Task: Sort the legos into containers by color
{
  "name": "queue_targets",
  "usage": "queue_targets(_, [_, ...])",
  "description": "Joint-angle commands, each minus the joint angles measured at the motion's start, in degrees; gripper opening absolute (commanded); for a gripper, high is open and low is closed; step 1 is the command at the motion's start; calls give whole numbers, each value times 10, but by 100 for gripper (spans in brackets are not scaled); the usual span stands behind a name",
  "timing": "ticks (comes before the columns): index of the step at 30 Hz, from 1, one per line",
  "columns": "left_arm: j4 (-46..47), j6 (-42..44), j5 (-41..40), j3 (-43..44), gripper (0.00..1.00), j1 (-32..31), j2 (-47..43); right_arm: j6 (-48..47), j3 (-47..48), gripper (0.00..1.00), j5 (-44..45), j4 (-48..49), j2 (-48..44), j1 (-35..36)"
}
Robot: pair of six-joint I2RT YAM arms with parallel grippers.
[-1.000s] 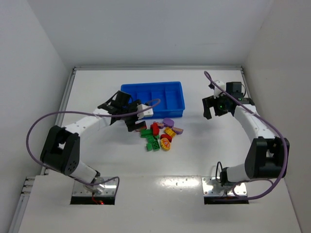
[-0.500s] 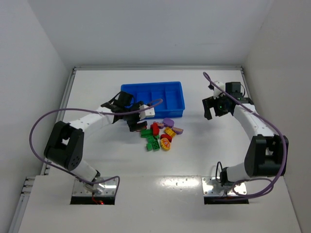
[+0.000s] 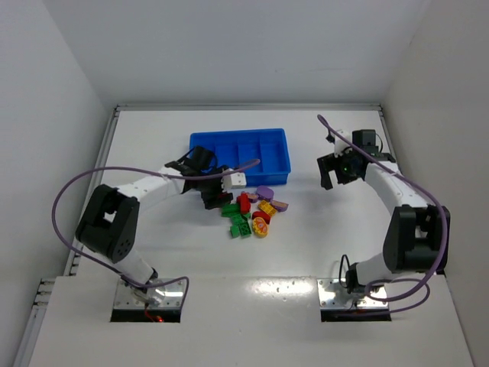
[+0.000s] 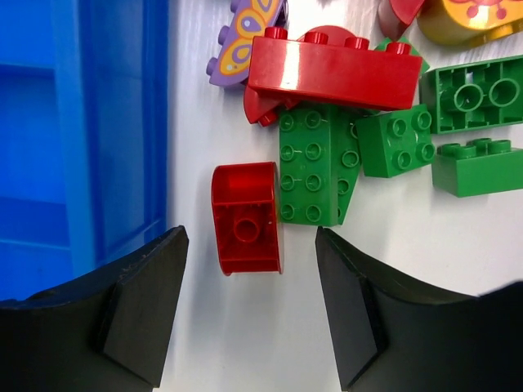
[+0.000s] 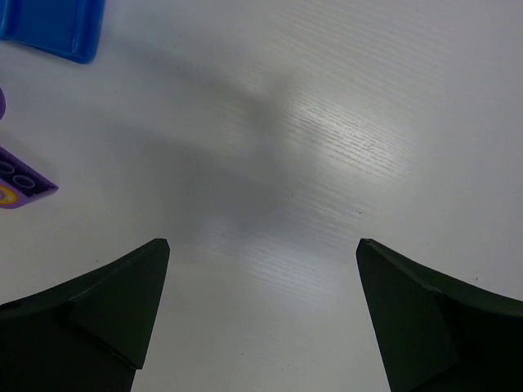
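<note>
Left wrist shows spread fingers (image 4: 139, 314) flanking a red lego (image 4: 245, 219)

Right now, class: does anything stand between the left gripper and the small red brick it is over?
Nothing visible does. The left gripper is open with the small red brick lying uncovered between its fingers. A green brick sits close on one side, the blue tray on the other.

White table (image 3: 306, 252) — plain white walls (image 3: 244, 46).
</note>
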Motion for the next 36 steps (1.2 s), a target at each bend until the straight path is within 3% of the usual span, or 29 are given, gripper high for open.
queue_targets(1, [-5, 8, 4, 26, 70, -5, 13, -5, 25, 98, -4, 20, 8, -3])
queue_targets(20, [-23, 24, -6, 68, 70, 5, 87, -5, 46, 97, 2, 20, 42, -3])
queue_targets(25, [-41, 29, 0, 79, 60, 5, 98, -5, 51, 97, 2, 20, 53, -3])
queue_targets(30, [-79, 35, 6, 92, 25, 11, 104, -5, 62, 96, 2, 20, 58, -3])
queue_targets(36, [-79, 5, 18, 64, 12, 16, -5, -5, 67, 93, -7, 26, 64, 3])
